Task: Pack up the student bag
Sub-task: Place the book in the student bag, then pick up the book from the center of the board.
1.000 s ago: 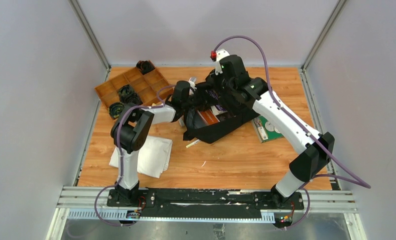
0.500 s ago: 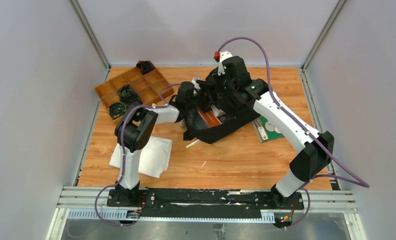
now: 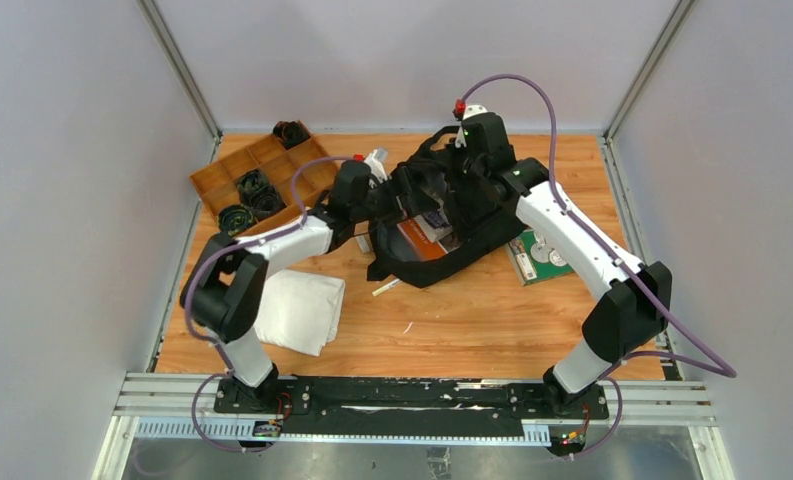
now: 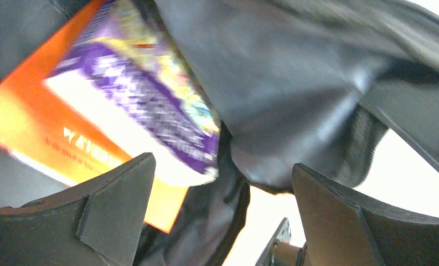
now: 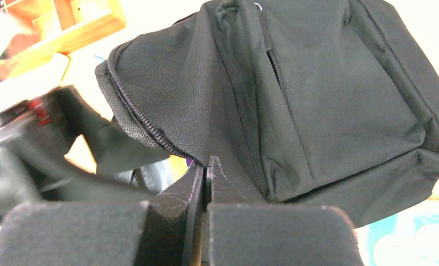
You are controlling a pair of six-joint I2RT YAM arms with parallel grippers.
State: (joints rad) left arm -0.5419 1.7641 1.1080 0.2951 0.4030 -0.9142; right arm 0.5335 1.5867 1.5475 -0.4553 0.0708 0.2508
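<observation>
Toward table (image 3: 472, 320) far edge, pinching student bag (image 3: 427, 270) open with right gripper (image 5: 206, 166), loading purple-and-white book (image 4: 40, 138) with left gripper (image 4: 221, 165) spread; likely withdraw next

A robotics lab cell: plain grey walls (image 3: 72, 150), aluminium base rail (image 3: 672, 398), wood-grain tabletop (image 3: 472, 320).

free: near table (image 3: 492, 320) | blocked: student bag (image 3: 434, 268) mouth, orange book (image 3: 418, 240) inside
</observation>
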